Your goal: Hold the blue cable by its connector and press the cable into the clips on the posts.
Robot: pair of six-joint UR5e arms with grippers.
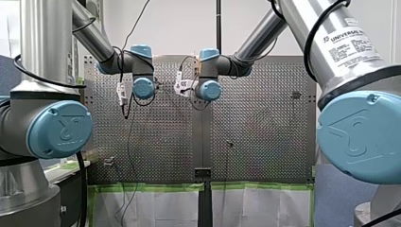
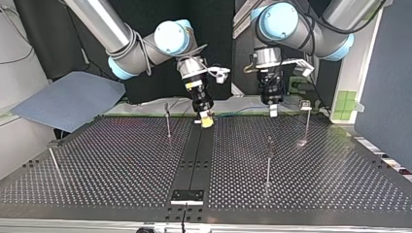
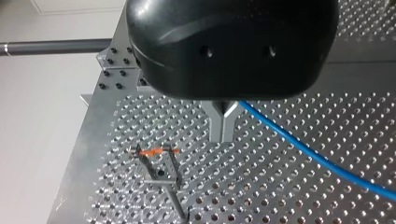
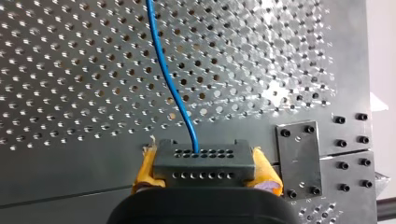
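between my right fingers (image 4: 265, 173), the dark connector (image 4: 203, 164), seemingly snug

The dark grey block connector (image 4: 201, 162) sits between the right gripper's (image 4: 205, 167) jaws; the thin blue cable (image 4: 167, 79) runs ahead over the perforated metal table (image 4: 70, 70).

The table (image 3: 280, 186) is bare perforated metal, bright and brushed (glare sits on it in patches). The blue cable (image 4: 163, 70) has a smooth, faintly glossy sheath, and its connector (image 4: 203, 163) is matt dark plastic. My right gripper (image 4: 203, 170) has yellow pads (image 4: 147, 170) that look soft and frayed. My left gripper (image 3: 223, 135) has a smooth black plastic housing.
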